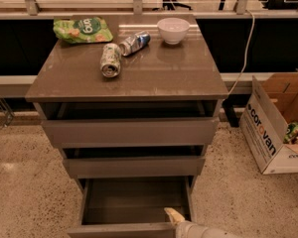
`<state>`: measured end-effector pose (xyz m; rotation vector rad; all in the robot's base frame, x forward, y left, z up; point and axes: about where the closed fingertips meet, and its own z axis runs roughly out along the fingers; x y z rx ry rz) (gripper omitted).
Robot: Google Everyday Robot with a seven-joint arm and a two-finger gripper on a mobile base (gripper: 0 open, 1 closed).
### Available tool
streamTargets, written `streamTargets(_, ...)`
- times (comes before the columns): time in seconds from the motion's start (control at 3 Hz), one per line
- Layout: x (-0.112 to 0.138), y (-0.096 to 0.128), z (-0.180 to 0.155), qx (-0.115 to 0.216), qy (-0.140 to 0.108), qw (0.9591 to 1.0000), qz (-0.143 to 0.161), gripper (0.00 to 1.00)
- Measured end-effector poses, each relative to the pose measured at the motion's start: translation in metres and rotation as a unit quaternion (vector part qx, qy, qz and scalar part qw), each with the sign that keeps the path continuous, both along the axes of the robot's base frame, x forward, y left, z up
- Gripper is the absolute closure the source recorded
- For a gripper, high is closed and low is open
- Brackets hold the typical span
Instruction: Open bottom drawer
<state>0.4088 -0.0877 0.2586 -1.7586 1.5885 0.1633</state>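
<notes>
The bottom drawer point(124, 229) is the lowest of three grey-brown drawers and stands pulled far out, its empty grey inner box point(134, 200) showing. My gripper point(173, 215) reaches in from the bottom right on a white arm, its tip at the right end of the drawer's front panel, just inside the top edge. The middle drawer point(134, 165) and top drawer point(130, 132) sit slightly ajar above it.
On the cabinet top point(154, 78) lie a green chip bag point(82, 29), two tipped cans point(111, 60) point(135, 42) and a white bowl point(173, 30). An open cardboard box point(275, 123) stands on the floor at right. A cable point(244, 53) hangs behind.
</notes>
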Motion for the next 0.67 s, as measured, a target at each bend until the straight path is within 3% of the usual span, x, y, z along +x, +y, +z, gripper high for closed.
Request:
streamTargets(0.33, -0.0038, -0.0039, 0.0031, 0.007, 0.005, 1.0000, -0.004, 0.00)
streamTargets(0.67, -0.0035, -0.0035, 0.0028, 0.007, 0.005, 1.0000, -0.004, 0.00)
